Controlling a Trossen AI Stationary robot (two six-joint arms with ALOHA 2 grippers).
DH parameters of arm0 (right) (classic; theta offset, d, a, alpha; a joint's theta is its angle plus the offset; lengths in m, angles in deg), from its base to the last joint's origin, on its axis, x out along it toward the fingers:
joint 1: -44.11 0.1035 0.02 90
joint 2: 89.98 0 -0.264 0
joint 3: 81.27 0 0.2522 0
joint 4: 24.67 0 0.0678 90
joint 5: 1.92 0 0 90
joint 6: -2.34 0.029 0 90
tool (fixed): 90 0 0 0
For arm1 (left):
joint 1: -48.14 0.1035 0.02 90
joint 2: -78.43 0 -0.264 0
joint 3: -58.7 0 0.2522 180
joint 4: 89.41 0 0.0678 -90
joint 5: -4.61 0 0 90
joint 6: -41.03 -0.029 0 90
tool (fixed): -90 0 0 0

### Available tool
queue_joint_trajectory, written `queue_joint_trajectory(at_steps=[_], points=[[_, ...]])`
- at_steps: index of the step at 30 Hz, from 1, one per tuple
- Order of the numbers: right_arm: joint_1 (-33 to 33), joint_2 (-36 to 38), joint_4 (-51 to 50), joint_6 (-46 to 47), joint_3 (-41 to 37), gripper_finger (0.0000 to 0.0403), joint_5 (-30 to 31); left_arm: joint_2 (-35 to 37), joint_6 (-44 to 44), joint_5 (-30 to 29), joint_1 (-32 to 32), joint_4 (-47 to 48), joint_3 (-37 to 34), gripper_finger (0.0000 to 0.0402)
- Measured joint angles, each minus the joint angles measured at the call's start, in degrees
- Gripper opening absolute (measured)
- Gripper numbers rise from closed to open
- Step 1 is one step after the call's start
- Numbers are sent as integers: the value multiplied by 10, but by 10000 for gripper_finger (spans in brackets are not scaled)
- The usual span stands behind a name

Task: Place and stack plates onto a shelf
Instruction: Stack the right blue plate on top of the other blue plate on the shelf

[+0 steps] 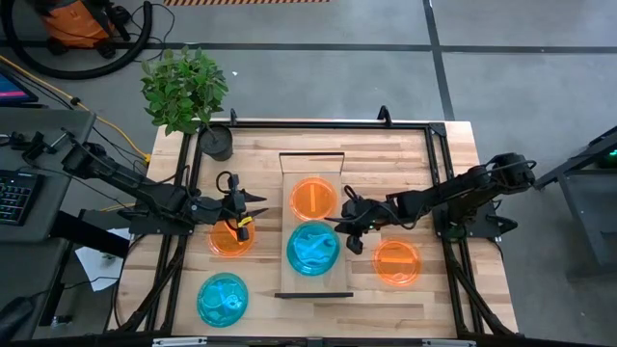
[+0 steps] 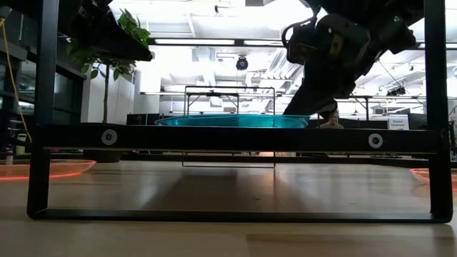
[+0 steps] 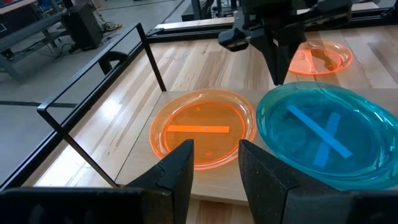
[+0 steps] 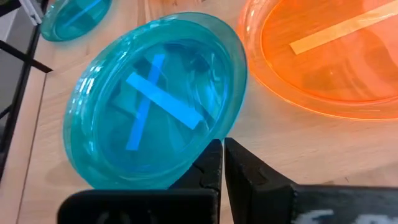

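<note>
The shelf (image 1: 289, 280) lies mid-table and carries an orange plate (image 1: 313, 198) at its far part and a cyan plate (image 1: 312, 248) nearer. Its two crossed bars (image 4: 158, 102) show two cyan plates stacked. My right gripper (image 1: 345, 227) (image 4: 221, 155) is shut at the right rim of this stack. My left gripper (image 1: 247, 220) (image 3: 214, 165) is open and empty above another orange plate (image 1: 229, 239), which lies flat on the tabletop. A third orange plate (image 1: 396, 261) and a single cyan plate (image 1: 223, 299) also lie on the tabletop. My right gripper meets the cyan stack at its right rim (image 4: 208, 140) with the tips of its shut fingers (image 3: 280, 71), slanting down from the table's right side. No rim shows between the fingers. The stack lies level on the shelf (image 2: 232, 121).
A potted plant (image 1: 188, 96) stands at the table's far left corner. Dark frame rails (image 1: 443, 183) run along the table's sides and far edge. The shelf's dark metal end frames (image 3: 93, 134) rise at its short ends. Bare wood shows at the near right (image 1: 424, 308).
</note>
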State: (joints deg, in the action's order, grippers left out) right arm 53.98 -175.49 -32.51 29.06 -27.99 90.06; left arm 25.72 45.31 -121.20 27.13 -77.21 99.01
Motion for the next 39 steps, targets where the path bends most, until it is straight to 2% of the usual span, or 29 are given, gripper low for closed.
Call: queue_joint_trajectory(at_steps=[10,15,20,29,39], points=[[8,0,15,-27,0,0,-9,0,5,0,0,0,0,117],[3,7,13,-36,2,0,16,0,1,0,0,-1,0,117],[3,7,-25,0,10,0,54,0,1,0,0,-1,0,117],[-2,-44,-28,13,17,0,38,0,-1,0,0,-2,0,117],[1,-50,-70,14,71,0,38,0,-15,-3,0,-17,0,117]])
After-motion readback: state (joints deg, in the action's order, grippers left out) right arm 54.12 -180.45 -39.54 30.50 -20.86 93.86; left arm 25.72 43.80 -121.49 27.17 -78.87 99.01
